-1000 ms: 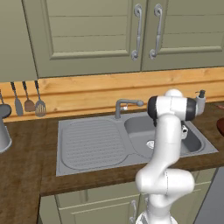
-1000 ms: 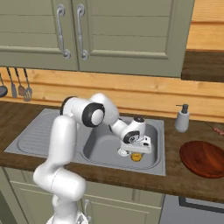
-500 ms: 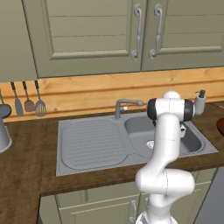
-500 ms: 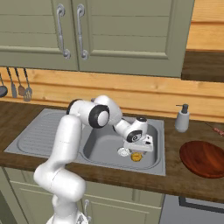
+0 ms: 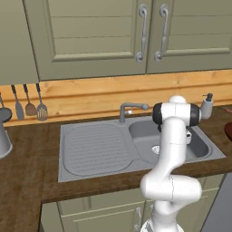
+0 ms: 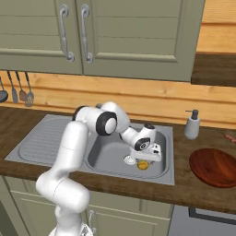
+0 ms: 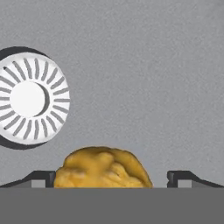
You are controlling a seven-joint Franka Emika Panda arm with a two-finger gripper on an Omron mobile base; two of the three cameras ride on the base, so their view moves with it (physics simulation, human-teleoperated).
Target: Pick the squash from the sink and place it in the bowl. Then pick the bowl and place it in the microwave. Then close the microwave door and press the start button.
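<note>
Yellow-orange squash (image 7: pixel 103 168) lies on the floor of the grey sink (image 6: pixel 162 171), just beside the round drain ring (image 7: pixel 28 98), midway between the wide-open fingertips of the pincer (image 7: pixel 111 177). Since a second ago the pincer (image 6: pixel 146 159) has sunk lower into the basin over the squash (image 6: pixel 143 165). Reddish-brown bowl (image 6: pixel 214 167) sits on the tabletop (image 6: pixel 193 186), right of the sink.

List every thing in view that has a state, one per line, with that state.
Small lumpy yellow-orange squash: lying on the basin floor, between the open fingers, not gripped.
Two-finger gripper: open, low over the squash.
Grey steel sink: dry, faucet not running.
Wide reddish-brown bowl: upright on the counter, empty.
Green cabinet doors: shut.
Round metal drain ring: uncovered.
</note>
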